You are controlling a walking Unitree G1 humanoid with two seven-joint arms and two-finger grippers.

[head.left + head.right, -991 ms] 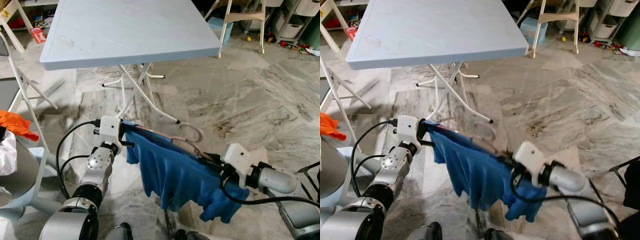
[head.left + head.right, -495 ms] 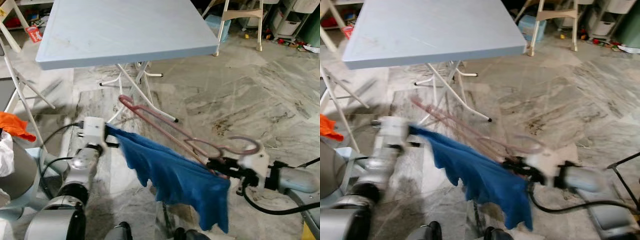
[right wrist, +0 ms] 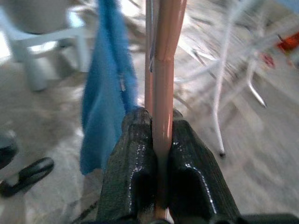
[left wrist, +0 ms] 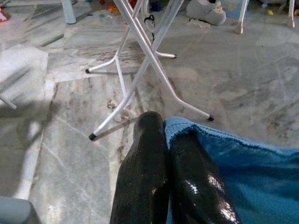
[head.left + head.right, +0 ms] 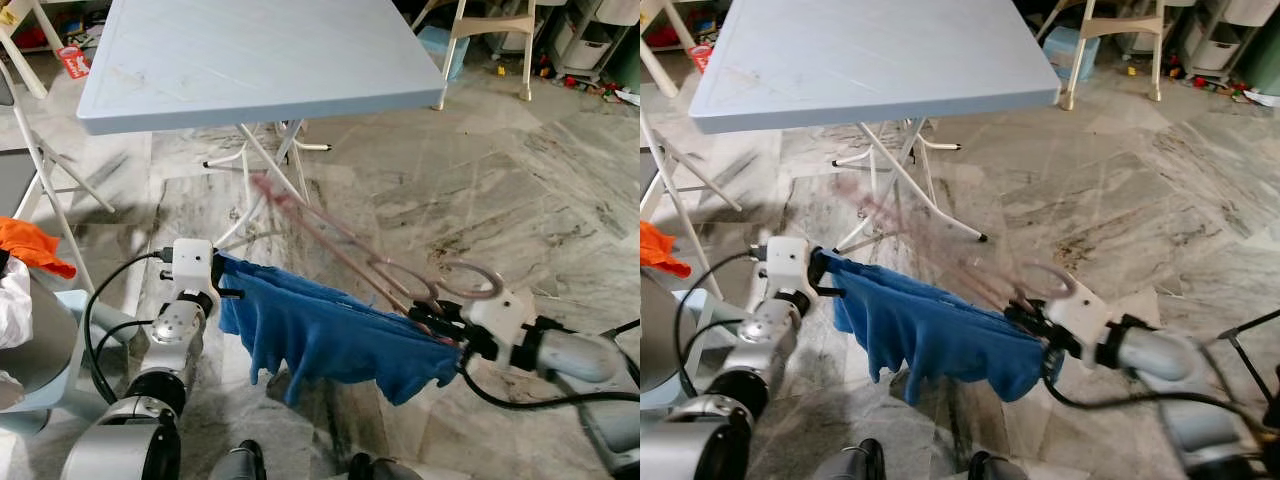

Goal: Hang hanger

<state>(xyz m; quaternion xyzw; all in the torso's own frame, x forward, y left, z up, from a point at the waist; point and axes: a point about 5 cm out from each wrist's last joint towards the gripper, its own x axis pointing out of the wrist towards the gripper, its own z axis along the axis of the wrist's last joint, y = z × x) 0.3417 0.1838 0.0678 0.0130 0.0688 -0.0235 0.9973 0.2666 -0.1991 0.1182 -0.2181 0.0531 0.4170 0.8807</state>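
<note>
A pink hanger (image 5: 340, 250) slants over the floor, its far end motion-blurred and its hook (image 5: 470, 285) near my right wrist. My right gripper (image 5: 425, 318) is shut on the hanger, and its fingers (image 3: 135, 154) pinch the pink rod (image 3: 161, 88). A blue cloth (image 5: 320, 335) stretches between both grippers and sags below them. My left gripper (image 5: 228, 280) is shut on the cloth's left corner, which lies folded between the black fingers (image 4: 149, 172). The cloth's right end (image 5: 430, 360) hangs at the right gripper, beside the hanger.
A pale blue folding table (image 5: 260, 60) stands ahead, its white legs (image 5: 270, 180) crossing just beyond the hanger. An orange cloth (image 5: 30, 245) and a pale plastic chair (image 5: 60, 330) are at the left. A white stepladder (image 5: 490, 40) and storage bins stand at the back right.
The cloth, which hung down from the right gripper, is now spread flatter between the two grippers. The hanger's far end has swung and is blurred. The right gripper has risen slightly.
</note>
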